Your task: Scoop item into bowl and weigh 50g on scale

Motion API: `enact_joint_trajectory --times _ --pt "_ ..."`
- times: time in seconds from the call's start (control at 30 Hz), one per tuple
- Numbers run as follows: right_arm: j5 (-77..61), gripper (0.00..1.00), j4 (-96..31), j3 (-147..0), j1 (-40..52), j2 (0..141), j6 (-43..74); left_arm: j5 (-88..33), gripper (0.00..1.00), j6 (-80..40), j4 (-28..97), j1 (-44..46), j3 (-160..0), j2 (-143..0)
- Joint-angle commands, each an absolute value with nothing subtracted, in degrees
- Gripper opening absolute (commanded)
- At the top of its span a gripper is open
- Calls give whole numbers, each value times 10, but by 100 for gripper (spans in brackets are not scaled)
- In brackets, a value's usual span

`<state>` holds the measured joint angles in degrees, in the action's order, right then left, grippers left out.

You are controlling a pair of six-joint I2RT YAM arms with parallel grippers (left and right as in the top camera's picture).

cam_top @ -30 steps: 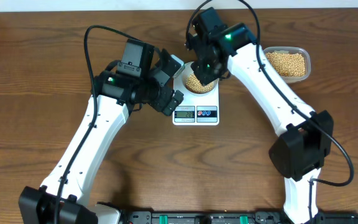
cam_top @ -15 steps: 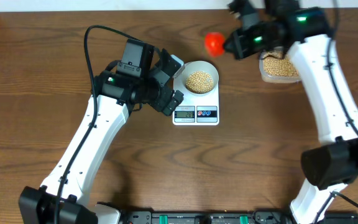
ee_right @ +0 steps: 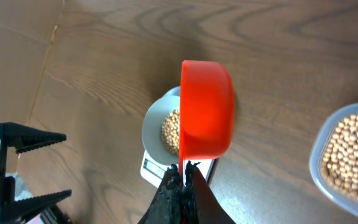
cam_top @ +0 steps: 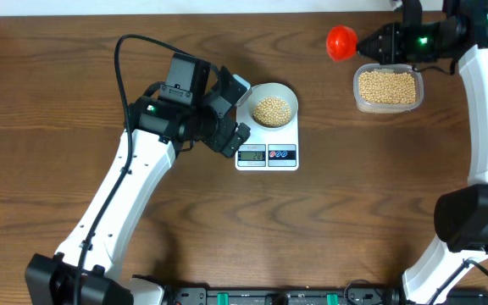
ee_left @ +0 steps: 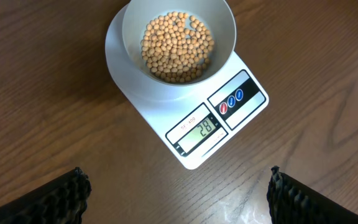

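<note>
Nearest us, the left gripper (cam_top: 237,108) hangs over the table (cam_top: 329,229), just off the left side of the scale (ee_left: 229,99). Its jaws are spread wide w/ nothing btwn them, and in the left wrist view its black fingers (ee_left: 61,196) sit at opposite bottom corners. The scale lies flat on the wood w/ its display toward the robot, reading 28, and the blue & red buttons are beside the display. The bowl (ee_left: 222,22) stands upright on the scale's far part. The beans (ee_left: 176,46) cover its bottom in a shallow layer, well below the rim. Further back & to the right, well apart from the scale, a clear tub (cam_top: 387,105) holds many more of the same beans. Farthest off, the right gripper (ee_right: 183,180) is clamped tight on the thin handle of a red scoop (ee_right: 207,106). The scoop is up in the air near the tub's far left corner, not touching it. We can't tell whether the scoop has anything in it.
</note>
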<state>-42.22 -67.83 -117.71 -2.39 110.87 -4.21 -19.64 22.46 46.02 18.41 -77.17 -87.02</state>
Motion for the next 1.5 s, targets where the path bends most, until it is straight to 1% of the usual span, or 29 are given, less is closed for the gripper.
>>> enact_joint_trajectory --times 0.0,0.13,0.33,0.67,0.8,0.97,1.07,1.2,1.47 --pt "-392 1 -698 -1185 -25 1105 -48 -205 93 222 459 183 -767 -877" --pt "-318 1 -701 -1185 -25 1105 -43 -205 93 222 459 183 -767 -877" --pt "-251 1 -699 -1185 -25 1105 -12 -205 93 222 459 183 -767 -877" --pt "-47 1 -707 -1185 -25 1105 53 -205 93 222 459 183 -767 -877" --pt "-10 1 -718 -1184 -25 1107 56 -205 93 222 459 183 -767 -877" --pt "58 1 -759 -1183 -22 1127 89 -205 93 222 459 183 -767 -877" --pt "72 1 -773 -1183 -18 1143 107 -205 93 222 460 183 -767 -877" --pt "79 1 -774 -1183 -2 1162 108 -205 93 222 460 183 -767 -877" --pt "177 1 -773 -1183 48 1195 141 -205 93 222 459 183 -767 -877"
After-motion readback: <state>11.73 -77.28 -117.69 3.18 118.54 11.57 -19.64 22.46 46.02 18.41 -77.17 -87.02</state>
